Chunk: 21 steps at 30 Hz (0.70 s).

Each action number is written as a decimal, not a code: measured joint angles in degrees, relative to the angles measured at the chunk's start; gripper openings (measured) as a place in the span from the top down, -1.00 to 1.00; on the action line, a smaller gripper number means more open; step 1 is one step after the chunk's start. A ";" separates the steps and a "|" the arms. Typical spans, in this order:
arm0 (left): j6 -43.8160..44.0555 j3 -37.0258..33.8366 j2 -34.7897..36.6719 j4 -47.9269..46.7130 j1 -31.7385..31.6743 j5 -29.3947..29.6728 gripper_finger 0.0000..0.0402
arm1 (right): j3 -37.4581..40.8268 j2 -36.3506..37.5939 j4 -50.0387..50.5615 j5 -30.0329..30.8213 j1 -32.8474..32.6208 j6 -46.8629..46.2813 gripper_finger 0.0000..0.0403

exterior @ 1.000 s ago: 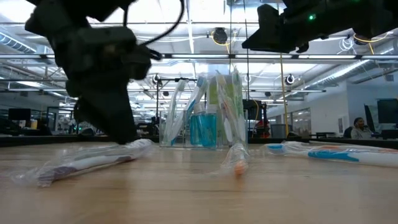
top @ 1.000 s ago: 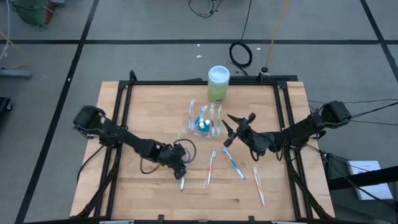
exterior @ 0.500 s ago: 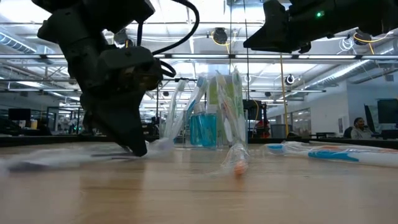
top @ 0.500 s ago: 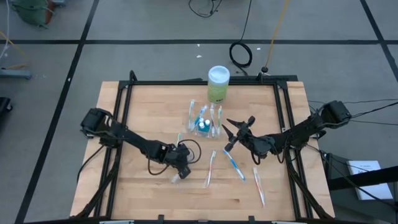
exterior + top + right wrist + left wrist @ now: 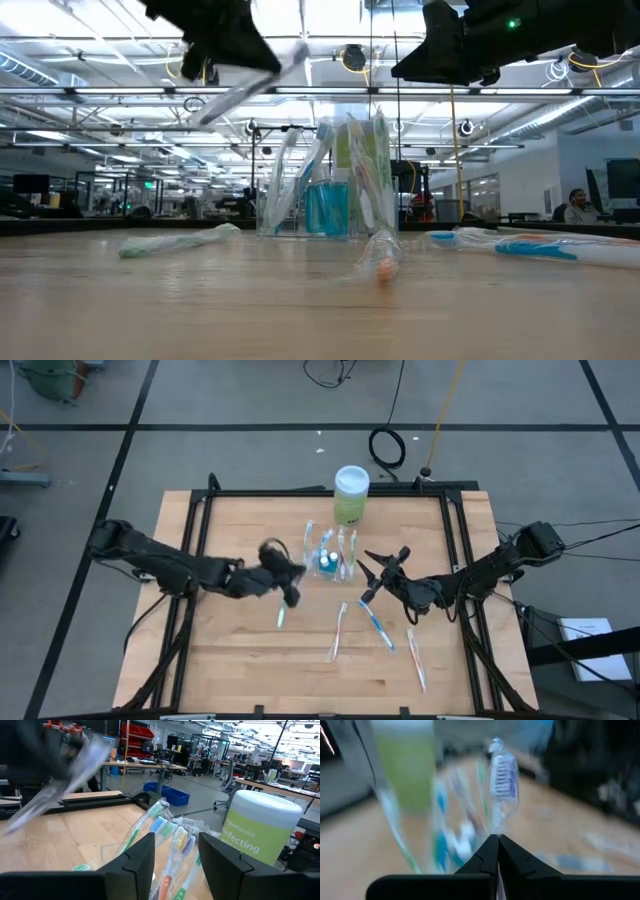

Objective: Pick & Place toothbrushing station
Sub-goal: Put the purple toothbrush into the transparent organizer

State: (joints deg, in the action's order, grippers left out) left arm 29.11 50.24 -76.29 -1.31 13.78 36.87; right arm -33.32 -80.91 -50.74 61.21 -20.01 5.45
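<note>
The toothbrushing station (image 5: 330, 552) is a clear holder in the middle of the table with several wrapped toothbrushes standing in it; it also shows in the low view (image 5: 330, 180). My left gripper (image 5: 291, 586) hangs in the air left of the station, shut on a wrapped toothbrush (image 5: 235, 88) whose bristle head (image 5: 503, 775) sticks out past the fingers. My right gripper (image 5: 372, 570) waits open and level just right of the station, and its wrist view looks at the standing toothbrushes (image 5: 170, 835) between its fingers. My left gripper pinches the wrapped toothbrush between its two shut fingers, on the handle a little behind the head (image 5: 498, 827). The brush runs along the fingers, with the head ahead of the tips. It is lifted clear of the table and slants, its handle end (image 5: 200, 115) lower.
A green canister with a white lid (image 5: 351, 495) stands behind the station. Wrapped toothbrushes lie loose on the wood: a green-tipped one (image 5: 281, 617), one in the middle (image 5: 338, 632), a blue one (image 5: 377, 623) and one at the right (image 5: 416, 658). A black frame (image 5: 200, 510) edges the table.
My left gripper has shut on a wrapped toothbrush lying near the table's front edge. It has then risen and swung toward the far edge and the station, tipping from pointing down to nearly level. The toothbrush has come up clear of the table with it.
</note>
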 joint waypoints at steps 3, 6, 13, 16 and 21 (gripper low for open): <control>-9.46 0.00 1.79 7.95 -2.54 0.52 0.99 | 0.00 0.00 0.01 0.00 0.02 0.19 0.30; -18.88 0.00 0.86 16.98 -5.21 -1.75 0.97 | 0.00 -0.01 -0.05 0.00 0.04 0.50 0.30; -24.62 -2.20 -8.91 34.17 -10.88 -2.22 0.97 | 0.00 -0.02 -0.39 0.00 0.04 3.27 0.30; -24.37 -3.61 -13.76 40.18 -12.71 -0.28 0.98 | 0.00 -0.02 -0.32 0.00 0.04 2.99 0.30; -24.57 -6.02 -21.11 50.12 -13.82 6.67 0.98 | 0.00 0.00 0.03 0.00 0.04 2.81 0.30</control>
State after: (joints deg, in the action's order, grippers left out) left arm 4.54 44.21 -97.40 48.81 -0.04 43.54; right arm -33.32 -80.91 -50.71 61.21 -19.97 8.25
